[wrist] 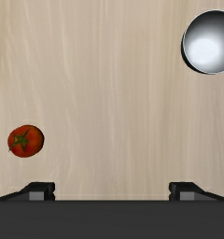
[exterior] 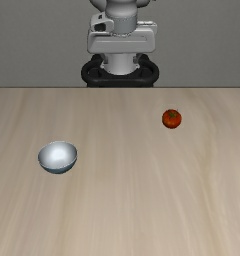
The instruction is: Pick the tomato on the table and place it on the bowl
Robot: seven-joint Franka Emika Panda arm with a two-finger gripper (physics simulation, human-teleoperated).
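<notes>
A small red tomato (exterior: pixel 172 119) with a green stem lies on the wooden table (exterior: pixel 122 190) toward the exterior view's right. A shiny metal bowl (exterior: pixel 58 157) stands on the exterior view's left, a little farther forward. In the wrist view my gripper (wrist: pixel 112 191) hangs high over the table with its two dark fingertips (wrist: pixel 37 189) wide apart and nothing between them. The tomato (wrist: pixel 25 141) lies off to one side just ahead of one fingertip, and the bowl (wrist: pixel 209 42) sits farther off on the other side.
The robot's base and arm (exterior: pixel 121 45) rise at the table's far edge against a grey wall. Bare light wood stretches between the tomato and the bowl.
</notes>
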